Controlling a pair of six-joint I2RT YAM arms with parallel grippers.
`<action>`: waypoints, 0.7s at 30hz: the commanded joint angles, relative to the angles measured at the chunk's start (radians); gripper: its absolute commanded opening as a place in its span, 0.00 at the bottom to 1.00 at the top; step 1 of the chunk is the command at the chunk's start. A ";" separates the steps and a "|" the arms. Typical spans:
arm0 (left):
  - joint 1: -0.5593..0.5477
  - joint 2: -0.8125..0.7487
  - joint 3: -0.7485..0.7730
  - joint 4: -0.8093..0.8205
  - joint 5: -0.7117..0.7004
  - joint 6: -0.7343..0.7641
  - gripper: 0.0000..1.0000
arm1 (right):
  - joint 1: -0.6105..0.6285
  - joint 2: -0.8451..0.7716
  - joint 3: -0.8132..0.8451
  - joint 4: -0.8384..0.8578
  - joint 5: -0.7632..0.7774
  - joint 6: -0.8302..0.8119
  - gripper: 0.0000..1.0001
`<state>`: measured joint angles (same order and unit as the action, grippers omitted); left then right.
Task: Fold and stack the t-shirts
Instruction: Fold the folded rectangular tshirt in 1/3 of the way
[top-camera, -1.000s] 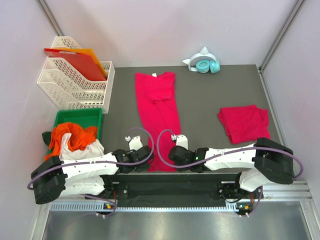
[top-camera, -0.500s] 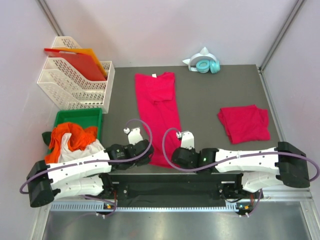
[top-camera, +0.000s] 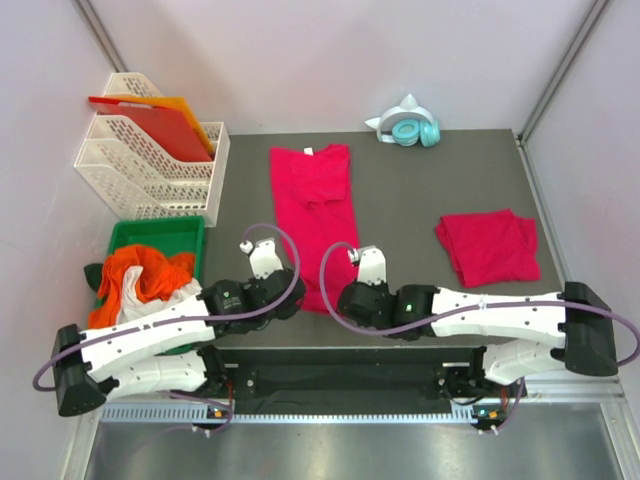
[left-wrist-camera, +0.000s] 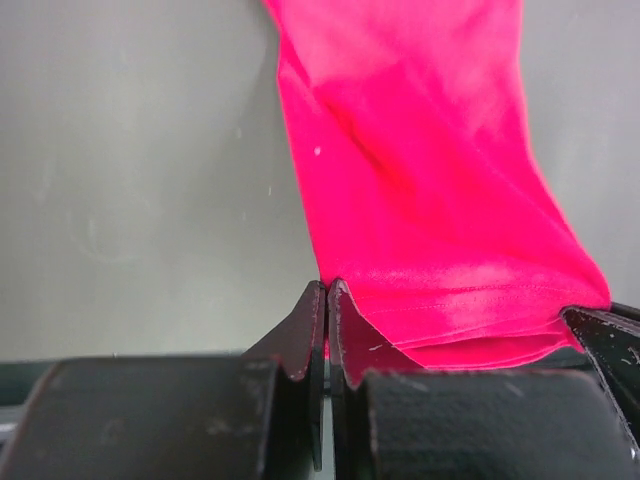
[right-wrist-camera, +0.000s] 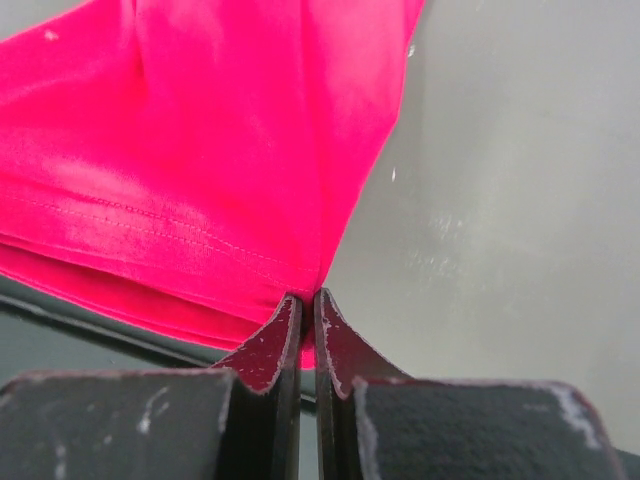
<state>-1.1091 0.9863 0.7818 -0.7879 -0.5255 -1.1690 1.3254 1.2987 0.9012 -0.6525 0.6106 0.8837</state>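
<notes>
Where the long shirt (top-camera: 315, 215) ends, lifted above the surface and back from its near edge, its hem is held at both corners.

- Long shirt: crimson-pink, spread lengthwise in a narrow strip, collar and white neck label at the far end, hem at the arms.
- Left claw (left-wrist-camera: 327, 290): closed tight on the hem's left corner, with red cloth seen between the fingers (left-wrist-camera: 305, 325).
- Right claw (right-wrist-camera: 308, 300): closed tight on the hem's right corner, with cloth likewise pinched at the tips.
- Folded shirt (top-camera: 488, 245): same colour, laid as a rough square on the right of the surface, well apart from the long shirt.
- Bin (top-camera: 160, 232): green, at the left edge, with orange and white cloth (top-camera: 145, 275) heaped in it and spilling over its near rim.
- Racks (top-camera: 150, 165): white mesh, behind the bin, with red and orange sheets (top-camera: 165, 125) leaning in them.
- Headphones (top-camera: 410, 130): teal, cat-eared, set at the far edge.
</notes>
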 joint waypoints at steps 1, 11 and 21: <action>0.000 -0.020 0.077 -0.025 -0.146 0.054 0.00 | -0.058 0.007 0.088 -0.019 0.054 -0.078 0.00; 0.095 0.136 0.169 0.044 -0.220 0.253 0.00 | -0.359 0.125 0.217 0.094 0.002 -0.311 0.00; 0.449 0.368 0.298 0.294 -0.105 0.520 0.00 | -0.581 0.364 0.500 0.171 -0.071 -0.468 0.00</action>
<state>-0.7506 1.2739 0.9958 -0.5377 -0.5934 -0.8112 0.8318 1.5925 1.2850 -0.4923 0.4915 0.5209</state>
